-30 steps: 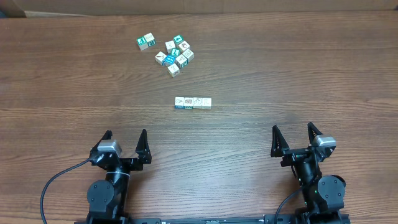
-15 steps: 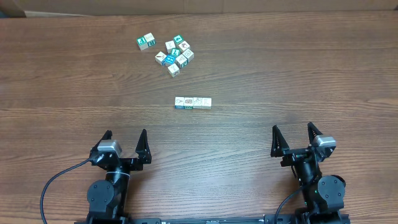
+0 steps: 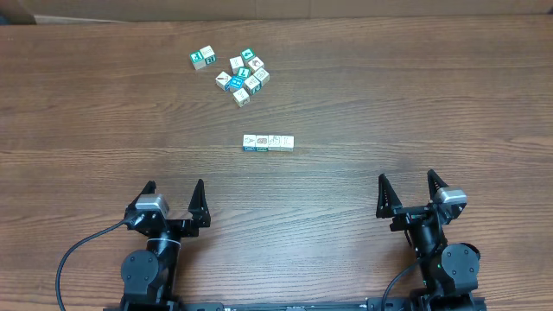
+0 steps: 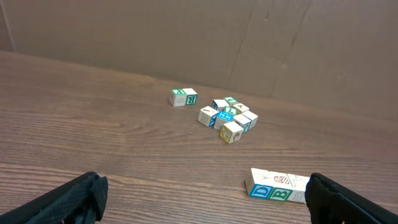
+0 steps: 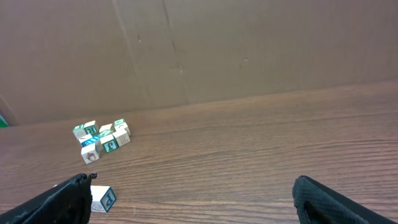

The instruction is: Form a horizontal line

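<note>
Centre of overhead frame: horizontal line (image 3: 268, 142), short row of cubes set side to side, touching. Upper centre: loose bunch of cubes (image 3: 243, 75), well apart from row; two cubes together just left of bunch. Lower left: left gripper (image 3: 174, 186), jaws spread wide, nothing between. Lower right: right gripper (image 3: 406, 178), likewise spread, empty. Both well below row on wood-grain table (image 3: 432, 95).
</note>
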`<act>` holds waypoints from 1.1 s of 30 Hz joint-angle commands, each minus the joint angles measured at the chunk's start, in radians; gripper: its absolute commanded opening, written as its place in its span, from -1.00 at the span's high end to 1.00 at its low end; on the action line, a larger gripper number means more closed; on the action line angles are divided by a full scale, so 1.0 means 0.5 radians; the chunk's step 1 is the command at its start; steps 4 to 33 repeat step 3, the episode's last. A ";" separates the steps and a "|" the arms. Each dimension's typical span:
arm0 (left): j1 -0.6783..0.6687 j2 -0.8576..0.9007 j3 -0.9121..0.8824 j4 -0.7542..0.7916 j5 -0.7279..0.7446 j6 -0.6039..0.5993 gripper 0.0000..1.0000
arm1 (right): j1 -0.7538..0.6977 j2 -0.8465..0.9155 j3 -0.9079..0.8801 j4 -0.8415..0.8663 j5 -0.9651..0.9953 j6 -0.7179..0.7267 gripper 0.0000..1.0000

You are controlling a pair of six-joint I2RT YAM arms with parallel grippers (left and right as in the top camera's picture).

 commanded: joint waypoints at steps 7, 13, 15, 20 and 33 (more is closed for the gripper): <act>0.020 -0.021 -0.008 0.003 0.003 0.038 -0.99 | -0.009 -0.020 -0.021 0.012 0.011 -0.008 -1.00; 0.020 -0.021 -0.008 0.003 0.003 0.038 -0.99 | -0.009 -0.020 -0.021 0.012 0.011 -0.008 -1.00; 0.020 -0.021 -0.008 0.003 0.003 0.038 -0.99 | -0.009 -0.020 -0.021 0.012 0.011 -0.008 -1.00; 0.020 -0.021 -0.008 0.003 0.003 0.038 -0.99 | -0.009 -0.020 -0.021 0.012 0.011 -0.008 -1.00; 0.020 -0.021 -0.008 0.003 0.003 0.038 -0.99 | -0.009 -0.020 -0.021 0.012 0.011 -0.008 -1.00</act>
